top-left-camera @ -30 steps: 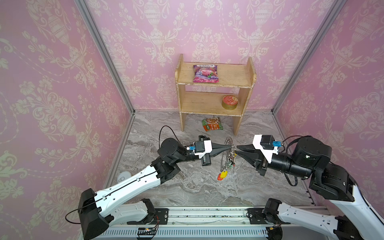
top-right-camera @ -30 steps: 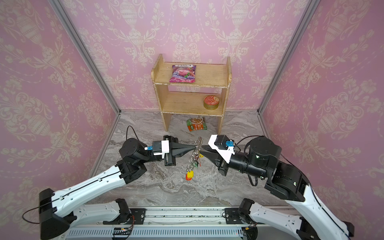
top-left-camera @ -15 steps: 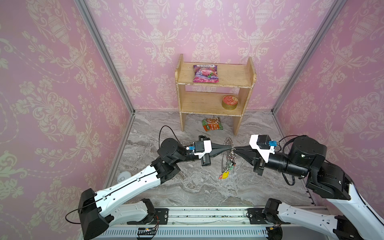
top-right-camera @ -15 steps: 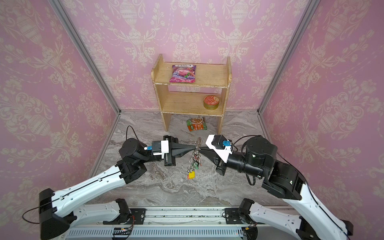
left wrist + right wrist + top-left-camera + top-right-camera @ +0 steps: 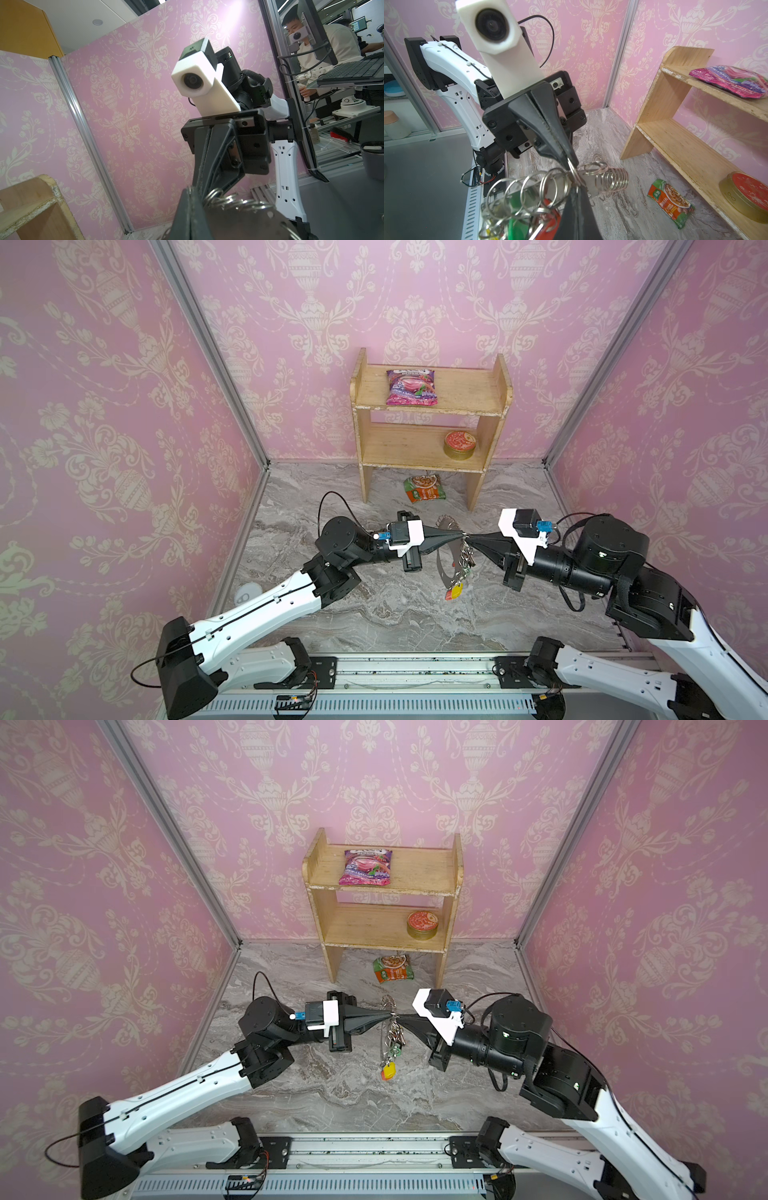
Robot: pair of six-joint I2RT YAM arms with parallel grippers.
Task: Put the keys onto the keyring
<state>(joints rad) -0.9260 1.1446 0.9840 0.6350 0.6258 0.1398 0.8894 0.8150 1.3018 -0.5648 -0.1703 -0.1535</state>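
In the top right view the keyring hangs edge-on above the marble floor, a grey band lined with silver loops. The keys dangle below it with a yellow tag, a green tag and an orange-red tag. My left gripper is shut on the keyring's top edge. My right gripper meets it tip to tip, shut on a silver loop at the same spot.
A wooden shelf stands at the back wall with a pink snack bag on top and a red-lidded tin below. A green-orange packet lies on the floor under it. A small white round object sits by the left wall.
My right gripper has moved left up to the left gripper's tip and shut on a loop. The hanging keys have swung a little. The left arm has stayed still.
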